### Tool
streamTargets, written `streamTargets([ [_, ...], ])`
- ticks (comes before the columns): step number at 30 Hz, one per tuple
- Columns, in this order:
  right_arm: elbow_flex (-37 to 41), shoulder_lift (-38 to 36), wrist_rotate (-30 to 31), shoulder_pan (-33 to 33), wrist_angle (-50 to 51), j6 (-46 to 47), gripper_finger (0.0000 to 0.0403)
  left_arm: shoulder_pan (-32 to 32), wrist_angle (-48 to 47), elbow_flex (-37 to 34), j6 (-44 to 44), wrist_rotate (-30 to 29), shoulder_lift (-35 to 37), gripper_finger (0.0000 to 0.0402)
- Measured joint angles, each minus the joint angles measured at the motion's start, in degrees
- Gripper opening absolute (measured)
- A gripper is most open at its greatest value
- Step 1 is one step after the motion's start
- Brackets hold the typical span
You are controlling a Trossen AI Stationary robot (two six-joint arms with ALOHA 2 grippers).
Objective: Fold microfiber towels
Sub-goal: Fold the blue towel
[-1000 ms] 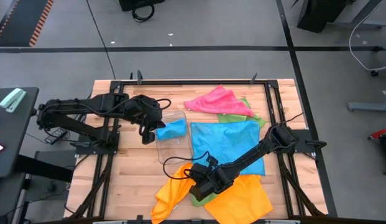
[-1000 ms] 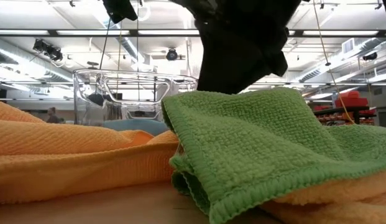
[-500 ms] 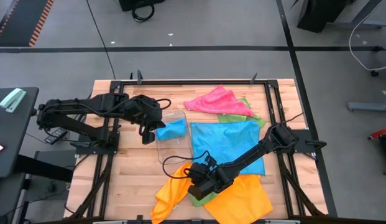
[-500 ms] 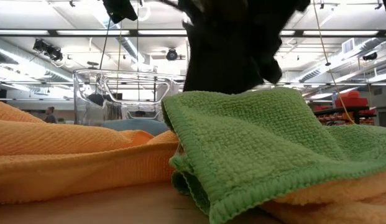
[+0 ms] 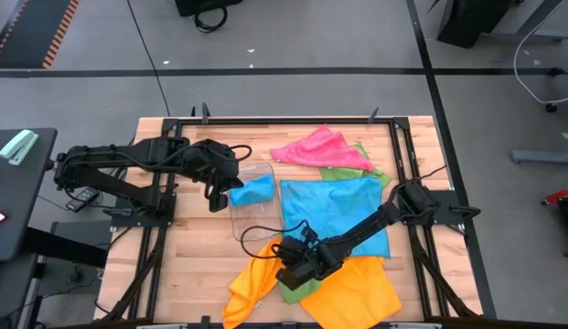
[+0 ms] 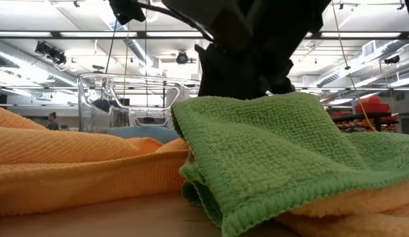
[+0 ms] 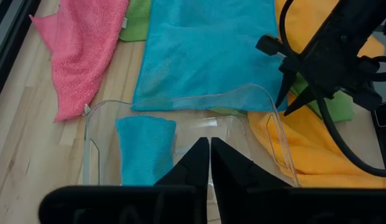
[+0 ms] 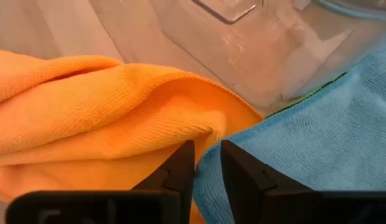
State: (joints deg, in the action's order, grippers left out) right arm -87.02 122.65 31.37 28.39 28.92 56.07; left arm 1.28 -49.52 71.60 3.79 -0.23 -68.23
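The right hand (image 5: 291, 271) sits low over the near part of the wooden bench (image 5: 197, 265), above the folded green towel (image 5: 302, 289) that lies on the spread orange towel (image 5: 357, 292). In the right wrist view its two fingers (image 8: 180, 171) stand a narrow gap apart with nothing between them; their tips point at the seam where the orange towel (image 8: 87, 118) meets the edge of the sky-blue towel (image 8: 317, 143), with the clear plastic tray (image 8: 242, 37) just beyond. In the low view the dark arm hangs right behind the folded green towel (image 6: 270, 158), which rests on the orange towel (image 6: 66, 164).

The left hand (image 5: 219, 194) hovers at the left edge of the clear tray (image 5: 251, 219). Its fingers (image 7: 196, 165) are pressed together, empty, above the tray (image 7: 273, 137).

A small folded blue towel (image 5: 251, 191) lies inside the tray, towards its far left corner. The large sky-blue towel (image 5: 338, 212) lies flat just right of the tray, touching the orange one at its near edge. The pink towel (image 5: 320, 148) lies crumpled at the far side of the bench, partly over another green towel (image 5: 352, 172), which peeks out between the pink towel and the sky-blue one.
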Motion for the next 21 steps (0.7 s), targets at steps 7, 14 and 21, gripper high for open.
streamTargets([
  [7, 0.0, 0.0, -2.0, 0.0, 0.1, -0.3, 0.0041, 0.0, 0.0, 0.0, 0.0, 0.0, 0.0, 0.0012],
  [14, -0.7, -0.3, -2.1, 0.0, 1.1, 0.9, 0.0039, 0.0, 0.0, 0.0, 0.0, 0.0, 0.0, 0.0018],
  [21, -1.1, -3.1, -2.4, 0.3, 5.1, 2.4, 0.0039, 0.0, 0.1, 0.0, -0.2, 0.0, 0.0, 0.0017],
])
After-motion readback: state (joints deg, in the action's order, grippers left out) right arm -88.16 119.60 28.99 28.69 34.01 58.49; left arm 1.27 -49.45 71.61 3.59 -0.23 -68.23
